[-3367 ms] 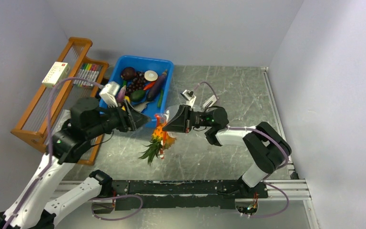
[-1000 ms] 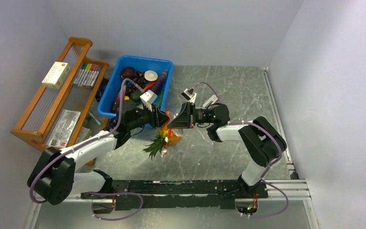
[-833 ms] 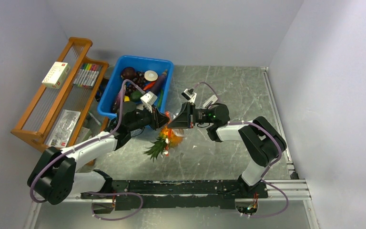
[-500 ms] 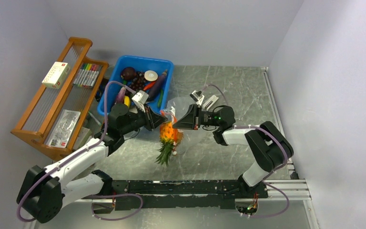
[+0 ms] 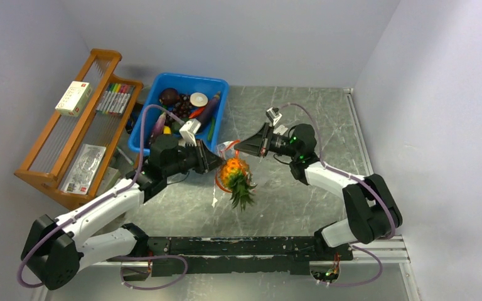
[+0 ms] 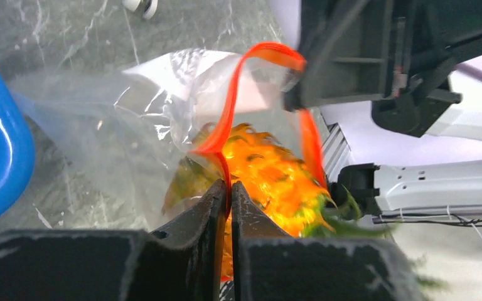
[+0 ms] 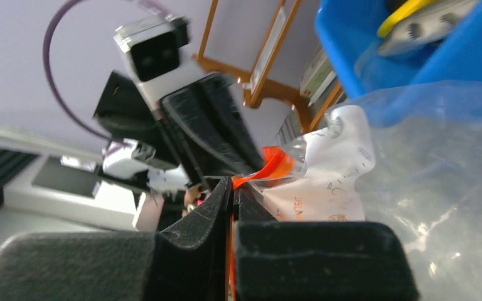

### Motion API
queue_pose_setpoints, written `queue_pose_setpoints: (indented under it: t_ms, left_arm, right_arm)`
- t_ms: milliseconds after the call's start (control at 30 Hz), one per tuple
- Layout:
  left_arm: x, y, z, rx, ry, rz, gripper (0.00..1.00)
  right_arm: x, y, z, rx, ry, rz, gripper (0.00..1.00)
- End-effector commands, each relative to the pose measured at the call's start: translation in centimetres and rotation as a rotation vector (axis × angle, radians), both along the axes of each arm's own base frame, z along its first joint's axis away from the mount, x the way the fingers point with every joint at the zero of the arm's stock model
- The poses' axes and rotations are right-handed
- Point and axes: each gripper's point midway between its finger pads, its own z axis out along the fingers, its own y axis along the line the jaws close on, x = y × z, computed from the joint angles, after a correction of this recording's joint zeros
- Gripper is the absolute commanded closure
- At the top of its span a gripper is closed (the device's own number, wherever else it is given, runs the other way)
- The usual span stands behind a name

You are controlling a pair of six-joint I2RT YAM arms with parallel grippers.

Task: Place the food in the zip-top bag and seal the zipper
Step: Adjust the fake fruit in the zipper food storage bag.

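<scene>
Pinching one run of the zipper (image 6: pixel 228 125) with the left gripper (image 6: pixel 228 191), jaws pressed flat together on the red strip. Gripping the opposite run with the right gripper (image 7: pixel 231 188), likewise closed tight on the red strip, tips close to and facing the left one's. Holding the zip-top bag (image 6: pixel 132 119) strung between the two over the grey table (image 5: pixel 314 119), just in front of the blue bin (image 5: pixel 191 78), with the mouth pulled into a narrow red loop. Below that loop, the orange pineapple (image 5: pixel 233 169), body apparently inside the clear film, green leaves pointing toward the arm bases. Hard to say through the crumpled plastic how far in. Lying in the bin, well apart from the bag's mouth: dark red grapes (image 5: pixel 177 113), purple eggplant (image 5: pixel 207 110) and white-faced round piece (image 5: pixel 198 99), with other toy pieces packed around them. Beside the bin on the left, a wooden rack (image 5: pixel 105 58) with coloured marker pens (image 5: pixel 114 97) and a white box (image 5: pixel 73 97) resting on it.
</scene>
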Motion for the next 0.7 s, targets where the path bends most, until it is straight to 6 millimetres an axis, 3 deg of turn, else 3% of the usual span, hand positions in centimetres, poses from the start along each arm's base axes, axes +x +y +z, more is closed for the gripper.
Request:
queue_pose_setpoints:
  t_ms: [0,167,467,500,567,667]
  left_arm:
    - [0.0,-0.2,4.7,-0.015,-0.036,0.002,0.93]
    - [-0.1,-0.2,7.4,-0.057,-0.039,0.010,0.93]
    - [0.2,0.2,2.7,0.061,0.053,0.027,0.93]
    - [0.6,0.7,2.2,0.107,0.049,0.047,0.89]
    - [1.0,1.7,0.8,0.193,0.038,0.079,0.70]
    - [0.9,3.0,-0.5,0.265,0.061,0.113,0.58]
  right_arm:
    - [3.5,-1.8,0.6,0.012,0.132,-0.154,1.00]
    - [4.8,-2.2,-1.4,-0.055,0.228,-0.215,1.00]
    - [5.4,-3.3,-3.3,-0.151,0.256,-0.305,1.00]
    - [5.3,-3.2,-3.3,-0.140,0.247,-0.278,1.00]
    - [4.5,-2.8,-2.5,-0.083,0.219,-0.213,1.00]
    - [3.8,-2.8,-1.4,-0.078,0.165,-0.184,1.00]
